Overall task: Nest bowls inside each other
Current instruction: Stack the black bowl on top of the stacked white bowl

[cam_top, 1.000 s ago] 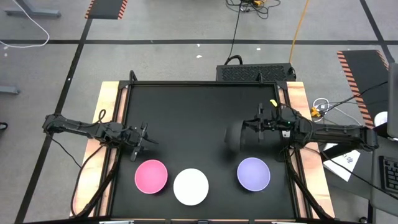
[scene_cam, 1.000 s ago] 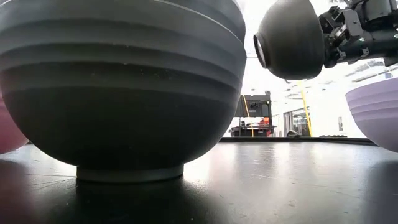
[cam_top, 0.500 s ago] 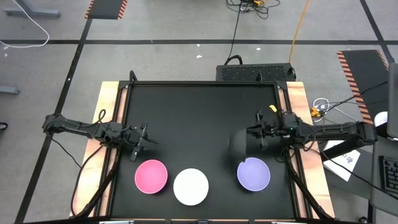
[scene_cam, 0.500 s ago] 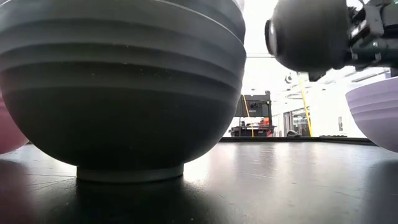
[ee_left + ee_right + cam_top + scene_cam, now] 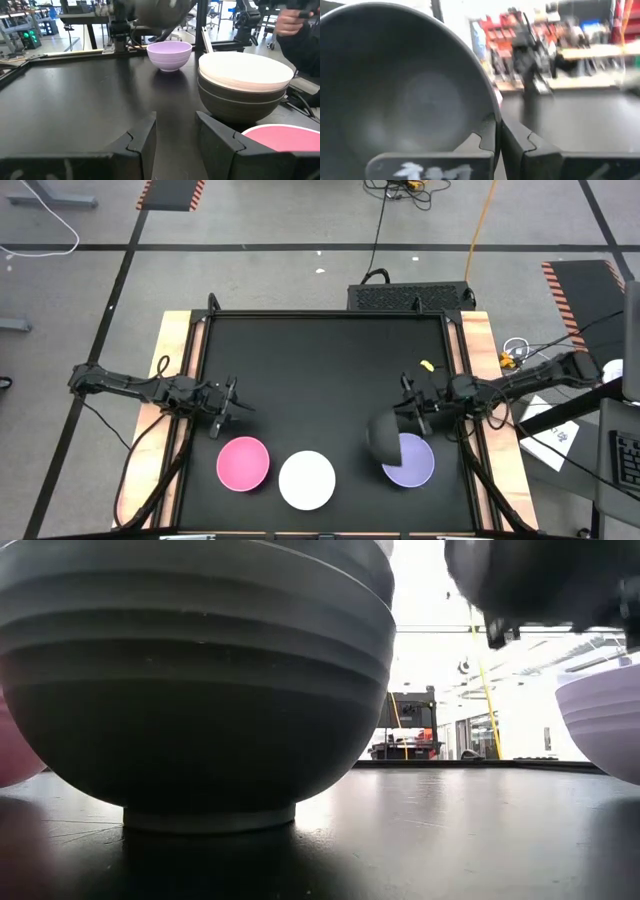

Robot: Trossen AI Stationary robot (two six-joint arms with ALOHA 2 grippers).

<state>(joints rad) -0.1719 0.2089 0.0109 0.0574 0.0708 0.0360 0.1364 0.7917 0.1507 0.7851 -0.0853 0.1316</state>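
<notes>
Lower edge of the high view, left to right: pink bowl (image 5: 243,463), white bowl (image 5: 307,479), which the left wrist view shows already nested in a black one (image 5: 240,102), then the lavender bowl (image 5: 411,462) at lower right. Right gripper (image 5: 408,418) sits just above it in frame, fingers pinched on the rim of a black bowl (image 5: 382,436) that hangs tilted, overlapping the lavender bowl's left edge. My read: the step is dropping black into white. To do it well, centre it over the white bowl, level the rim, lower until it seats, then let go; releasing while tilted risks a bowl tipping. Left gripper (image 5: 226,409) waits at mid-left, jaws narrowly apart, empty.
</notes>
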